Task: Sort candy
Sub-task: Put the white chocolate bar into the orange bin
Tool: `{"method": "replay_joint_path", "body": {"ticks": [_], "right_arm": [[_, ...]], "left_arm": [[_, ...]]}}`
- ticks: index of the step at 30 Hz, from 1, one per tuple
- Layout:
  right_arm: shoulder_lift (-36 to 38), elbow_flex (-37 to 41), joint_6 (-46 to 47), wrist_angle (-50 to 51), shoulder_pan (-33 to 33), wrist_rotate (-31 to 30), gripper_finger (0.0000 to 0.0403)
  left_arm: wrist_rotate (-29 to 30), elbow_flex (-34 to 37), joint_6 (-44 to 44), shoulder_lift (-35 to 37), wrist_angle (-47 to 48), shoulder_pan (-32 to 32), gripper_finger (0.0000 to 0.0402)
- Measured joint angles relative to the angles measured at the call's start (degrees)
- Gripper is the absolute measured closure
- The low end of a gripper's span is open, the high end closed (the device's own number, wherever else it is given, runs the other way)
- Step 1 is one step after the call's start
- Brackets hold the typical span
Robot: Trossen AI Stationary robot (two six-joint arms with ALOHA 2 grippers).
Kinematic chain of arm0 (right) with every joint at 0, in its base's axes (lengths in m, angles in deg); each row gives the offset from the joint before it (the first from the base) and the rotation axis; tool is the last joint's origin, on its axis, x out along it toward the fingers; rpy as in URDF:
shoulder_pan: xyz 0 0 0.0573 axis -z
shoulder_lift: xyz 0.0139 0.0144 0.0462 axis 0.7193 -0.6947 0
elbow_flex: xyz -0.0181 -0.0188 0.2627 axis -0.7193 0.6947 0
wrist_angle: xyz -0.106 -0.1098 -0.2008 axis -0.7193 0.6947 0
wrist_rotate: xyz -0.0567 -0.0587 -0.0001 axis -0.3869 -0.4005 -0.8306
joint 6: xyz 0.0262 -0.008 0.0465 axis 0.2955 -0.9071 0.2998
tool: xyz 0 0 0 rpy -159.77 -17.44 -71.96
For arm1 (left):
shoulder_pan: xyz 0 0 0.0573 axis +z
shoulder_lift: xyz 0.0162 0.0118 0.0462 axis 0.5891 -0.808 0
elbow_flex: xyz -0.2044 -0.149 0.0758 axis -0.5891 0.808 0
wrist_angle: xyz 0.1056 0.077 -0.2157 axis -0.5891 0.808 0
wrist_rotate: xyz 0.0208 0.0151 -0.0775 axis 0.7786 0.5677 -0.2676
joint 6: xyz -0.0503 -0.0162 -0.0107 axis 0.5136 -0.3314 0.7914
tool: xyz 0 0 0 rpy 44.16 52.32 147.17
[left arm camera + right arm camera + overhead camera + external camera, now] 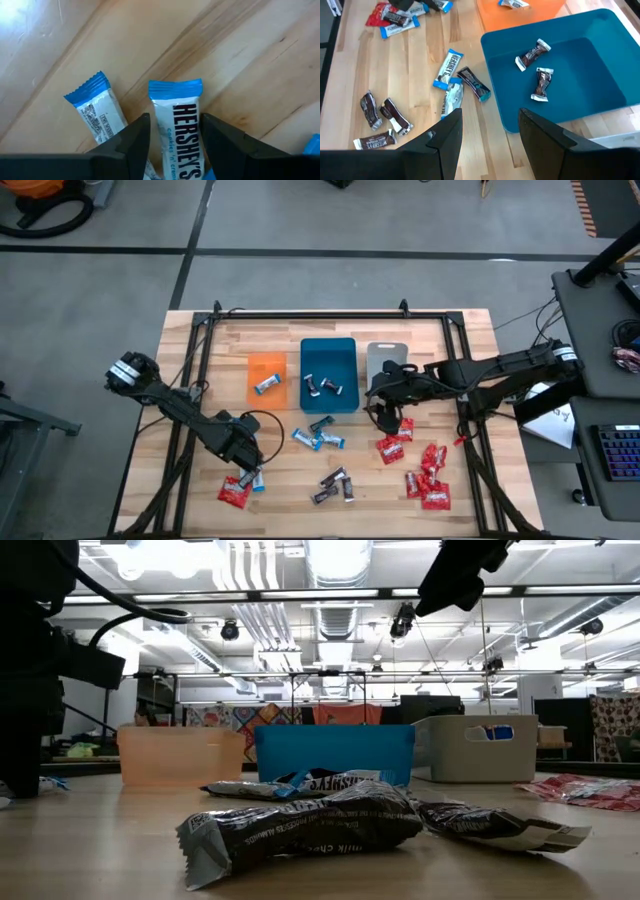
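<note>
My left gripper (250,471) (175,145) points down at the table's near left, open. Its fingers stand on either side of a blue-and-white candy (175,100) lying flat on the wood. A second blue-and-white candy (97,110) lies beside it, and red candies (233,493) lie just nearer. My right gripper (380,418) (490,140) hangs open and empty above the table, beside the teal tray (329,345). More candy lies loose: blue-and-white (318,436), dark (335,486) and red (425,476). My left gripper comes from above, pointing down, with one finger (132,145) along each long side (156,125) of the blue-and-white candy. The candy lies flat on the table. I cannot tell whether the fingers touch it.
The orange tray (252,368) holds one blue-and-white candy, the teal tray holds two dark ones (535,65), and the grey tray (385,352) stands to its right. A black frame (300,313) runs along the table's far edge. Dark candies (300,825) lie near the low camera.
</note>
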Motion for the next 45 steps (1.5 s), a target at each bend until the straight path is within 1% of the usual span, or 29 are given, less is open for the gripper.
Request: {"method": "replay_joint_path", "body": {"ticks": [12, 20, 25, 29, 33, 37, 41, 43, 45], "right_arm": [[-0.1, 0.0, 0.0, -0.1, 0.0, 0.0, 0.022], [-0.1, 0.0, 0.0, -0.1, 0.0, 0.0, 0.022], [-0.1, 0.0, -0.3, -0.1, 0.0, 0.0, 0.022], [-0.1, 0.0, -0.5, -0.1, 0.0, 0.0, 0.022], [-0.1, 0.0, -0.7, -0.1, 0.0, 0.0, 0.022], [-0.1, 0.0, -1.2, -0.1, 0.0, 0.0, 0.022], [-0.1, 0.0, -1.5, -0.1, 0.0, 0.0, 0.022], [-0.1, 0.0, -1.5, -0.1, 0.0, 0.0, 0.022], [-0.1, 0.0, -1.5, -0.1, 0.0, 0.0, 0.022]], "left_arm": [[-0.2, 0.1, -1.0, 0.1, -1.1, 0.0, 0.0322], [-0.3, -0.2, -3.0, 1.1, -0.8, 0.1, 0.0331], [-0.3, -2.3, -6.0, 4.3, -0.6, 0.1, 0.0332], [-0.2, -5.0, -11.2, 7.6, -0.5, 0.0, 0.0332], [0.5, -8.1, -18.5, 10.9, -0.4, 0.0, 0.0332], [6.5, -11.6, -26.7, 14.1, 1.0, 0.9, 0.0332], [12.4, -14.2, -35.2, 16.9, 2.2, 3.8, 0.0332], [13.8, -14.5, -40.1, 18.0, 2.3, 6.4, 0.0334], [14.0, -14.5, -44.9, 18.8, 2.4, 9.6, 0.0338]]}}
